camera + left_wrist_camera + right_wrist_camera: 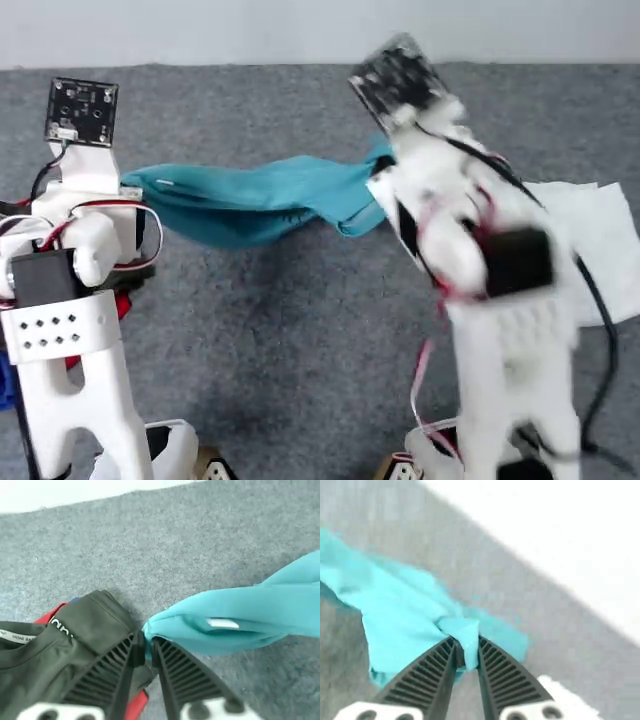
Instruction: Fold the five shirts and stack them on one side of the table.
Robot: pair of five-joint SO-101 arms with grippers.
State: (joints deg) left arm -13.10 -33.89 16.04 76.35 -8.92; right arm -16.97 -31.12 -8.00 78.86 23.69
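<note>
A teal shirt (255, 200) hangs stretched above the grey table between both arms. My left gripper (148, 647) is shut on one end of the teal shirt (235, 622), at the left in the high view (135, 195). My right gripper (466, 652) is shut on a bunched corner of the teal shirt (400, 615) at its other end, near the centre-right in the high view (385, 180). A dark olive shirt (55, 645) with a bit of red cloth under it lies beneath my left gripper. A white shirt (590, 240) lies flat at the table's right side.
Grey carpet-like table surface (300, 340) lies open in front of the hanging shirt. A white wall (300, 30) borders the far edge. The right arm's body (480, 270) covers part of the white shirt.
</note>
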